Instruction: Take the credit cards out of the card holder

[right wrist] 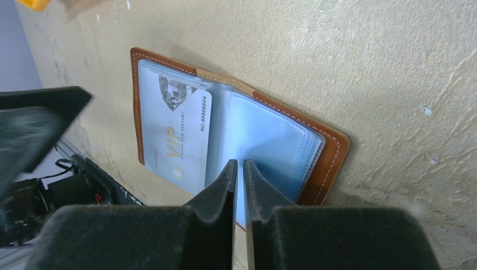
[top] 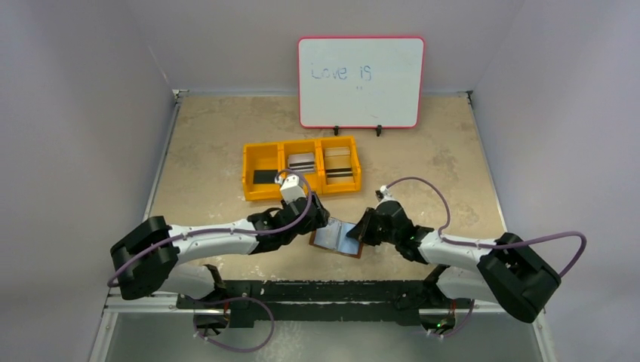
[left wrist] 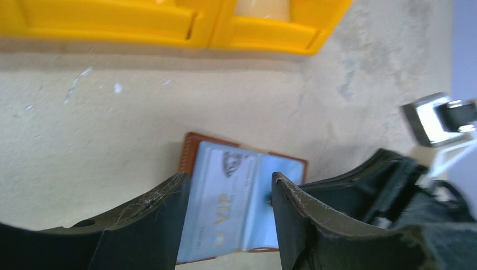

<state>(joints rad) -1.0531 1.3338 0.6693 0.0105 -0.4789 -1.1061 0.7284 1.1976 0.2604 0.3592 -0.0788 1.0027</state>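
Lying open on the counter (top: pixel 211 136) between both arms, the card holder (top: pixel 337 240) sits near the front edge, well apart from the yellow bin (top: pixel 246 170). Over it, the left claw (left wrist: pixel 230 184) gapes wide, astride a pale VIP credit card (left wrist: pixel 220 209). The right claw (right wrist: pixel 238 166) is shut, empty, over the middle of a clear sleeve.

Left arm (top: pixel 215 240) and right arm (top: pixel 456 247): white tube links, bulky matte-black joint housings. Purple cable (top: pixel 226 229) runs along the left arm, second purple cable (top: pixel 528 241) loops off the right arm. Left gripper (left wrist: pixel 230 208) and right gripper (right wrist: pixel 239 174): black wedge-shaped fingers, the left ones scuffed with pale scratches. White-silver camera block (top: pixel 288 185) on left wrist.
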